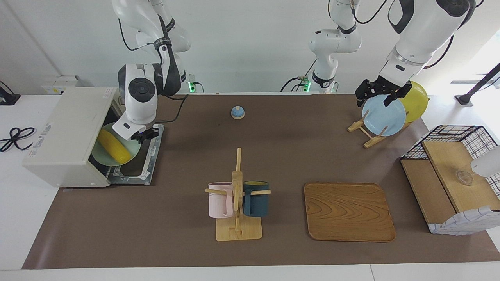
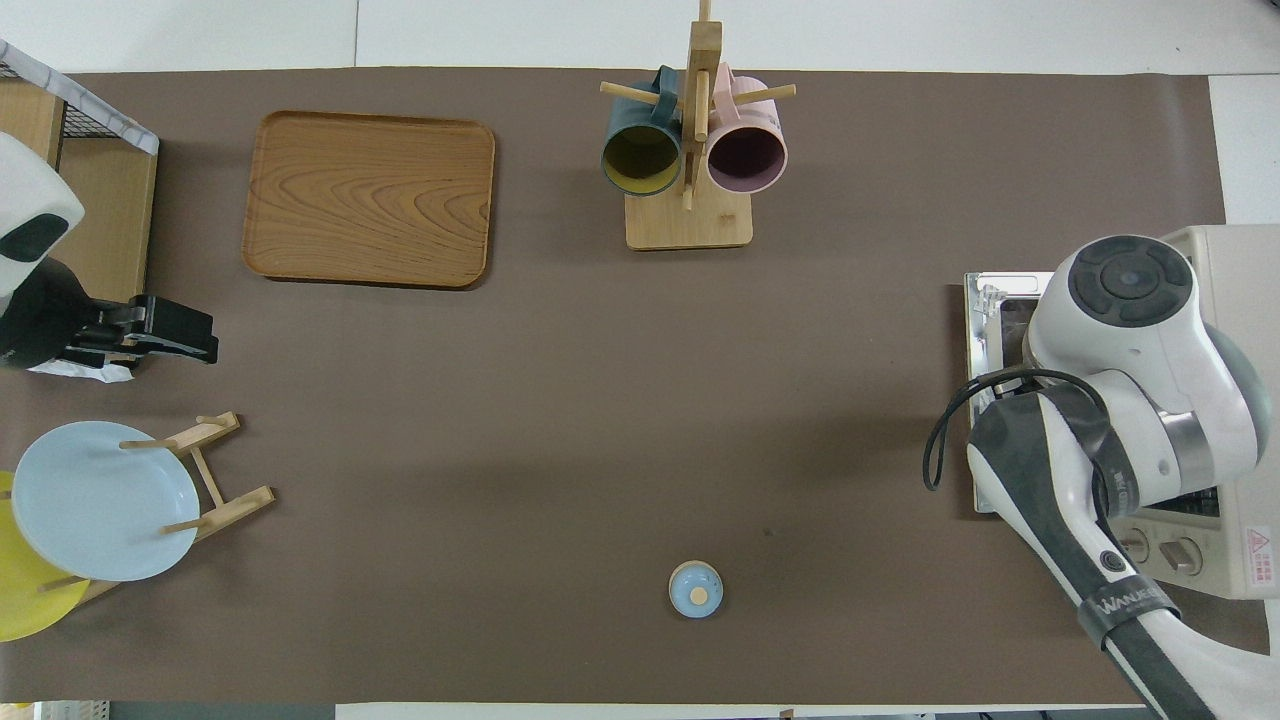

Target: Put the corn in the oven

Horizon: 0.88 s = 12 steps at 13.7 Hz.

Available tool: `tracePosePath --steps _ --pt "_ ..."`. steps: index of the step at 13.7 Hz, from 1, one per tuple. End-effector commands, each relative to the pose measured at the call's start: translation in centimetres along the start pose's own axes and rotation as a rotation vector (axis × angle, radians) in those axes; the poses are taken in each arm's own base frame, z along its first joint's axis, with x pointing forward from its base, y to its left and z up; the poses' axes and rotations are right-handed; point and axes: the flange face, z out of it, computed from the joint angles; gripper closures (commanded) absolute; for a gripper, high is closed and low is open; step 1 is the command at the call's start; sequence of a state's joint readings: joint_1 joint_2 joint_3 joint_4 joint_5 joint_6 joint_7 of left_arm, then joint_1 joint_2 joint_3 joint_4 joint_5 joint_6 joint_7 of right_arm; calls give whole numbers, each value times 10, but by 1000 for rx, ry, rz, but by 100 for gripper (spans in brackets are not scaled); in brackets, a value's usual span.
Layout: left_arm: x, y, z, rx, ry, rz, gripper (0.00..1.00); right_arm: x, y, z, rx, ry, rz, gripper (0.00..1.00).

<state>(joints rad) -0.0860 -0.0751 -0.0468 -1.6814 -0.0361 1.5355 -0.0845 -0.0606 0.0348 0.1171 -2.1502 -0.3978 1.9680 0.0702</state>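
Observation:
The yellow corn (image 1: 113, 150) lies on a mint plate (image 1: 102, 158) that is tilted partway inside the open mouth of the off-white oven (image 1: 66, 132). My right gripper (image 1: 141, 134) is shut on the plate's rim, just above the folded-down oven door (image 1: 145, 166). In the overhead view the right arm covers the corn and plate; only the oven (image 2: 1235, 262) and its door (image 2: 992, 300) show. My left gripper (image 1: 379, 95) hangs open over the blue plate (image 1: 384, 113) at the left arm's end of the table, holding nothing.
A mug rack (image 1: 237, 218) with a pink and a dark blue mug stands mid-table, a wooden tray (image 1: 349, 212) beside it. A small blue bell (image 1: 237, 112) sits near the robots. A yellow plate (image 1: 417, 102) shares the plate rack; a wire basket (image 1: 455, 171) stands at the end.

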Motion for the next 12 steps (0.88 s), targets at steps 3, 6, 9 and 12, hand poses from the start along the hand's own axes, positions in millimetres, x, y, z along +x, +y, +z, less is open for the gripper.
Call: tracePosePath --steps 3,6,9,12 --pt "-6 -7 -9 13 21 8 0 -16 30 17 13 -22 -17 100" --pt "-6 -5 -8 14 18 13 0 -20 41 24 20 -33 -7 100" --pt "-7 -4 -8 13 18 7 0 -20 42 25 23 -33 -3 50" --pt "-7 -5 -9 12 21 1 0 -19 41 23 28 -21 -1 49"
